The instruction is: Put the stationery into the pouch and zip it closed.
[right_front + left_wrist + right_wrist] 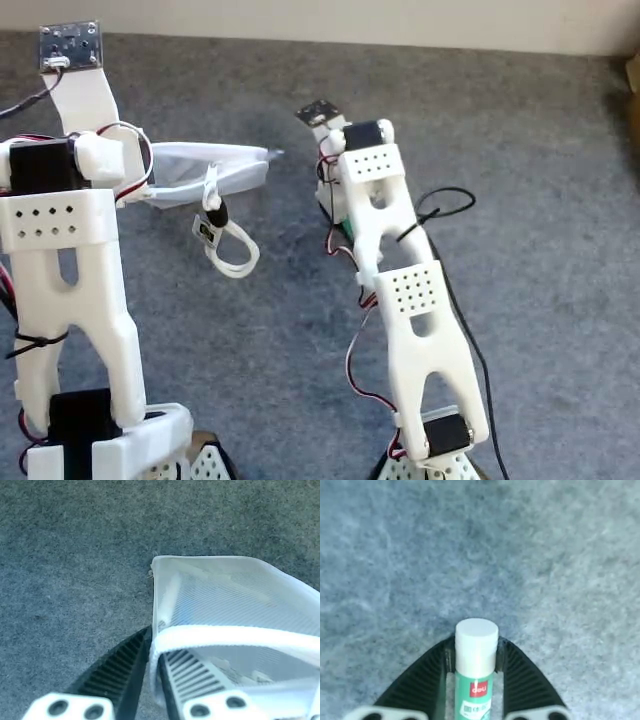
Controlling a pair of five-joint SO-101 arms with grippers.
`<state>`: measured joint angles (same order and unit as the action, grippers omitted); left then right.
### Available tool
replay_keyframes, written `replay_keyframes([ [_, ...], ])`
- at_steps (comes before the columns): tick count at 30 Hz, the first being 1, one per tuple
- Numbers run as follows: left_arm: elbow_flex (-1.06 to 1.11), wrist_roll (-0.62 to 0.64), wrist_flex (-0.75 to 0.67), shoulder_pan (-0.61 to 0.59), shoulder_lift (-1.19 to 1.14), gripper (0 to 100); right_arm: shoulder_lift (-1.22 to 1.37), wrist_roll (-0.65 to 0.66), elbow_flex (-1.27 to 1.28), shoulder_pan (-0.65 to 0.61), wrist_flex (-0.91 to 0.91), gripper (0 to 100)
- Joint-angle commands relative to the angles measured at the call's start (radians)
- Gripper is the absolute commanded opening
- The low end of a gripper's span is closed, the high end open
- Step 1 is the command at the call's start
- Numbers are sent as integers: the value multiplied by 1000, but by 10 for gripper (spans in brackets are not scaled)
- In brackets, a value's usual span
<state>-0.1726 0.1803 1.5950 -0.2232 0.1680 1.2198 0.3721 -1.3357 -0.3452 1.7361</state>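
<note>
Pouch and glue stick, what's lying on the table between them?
In the high view, bare grey mat up to the glue stick, with the pouch's white loop strap beside that stretch.

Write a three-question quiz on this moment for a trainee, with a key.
1. True or false: the right gripper is shut on a glue stick.
2. What does the left gripper hold?
A. a pen
B. the edge of the pouch
C. nothing
3. Fill in: the glue stick's cap is ____.

Key: 1 true; 2 B; 3 white.
</note>
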Motion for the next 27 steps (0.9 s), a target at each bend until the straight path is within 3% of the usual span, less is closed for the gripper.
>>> replay_keyframes([
  [1,18,11,-6,-7,-8,7,-99,-12,-5,-2,30,5],
  [13,18,11,-11,-5,-12,7,-314,-12,156,-4,31,5],
  [27,18,11,-12,-5,-12,7,-911,-14,816,-85,24,5],
])
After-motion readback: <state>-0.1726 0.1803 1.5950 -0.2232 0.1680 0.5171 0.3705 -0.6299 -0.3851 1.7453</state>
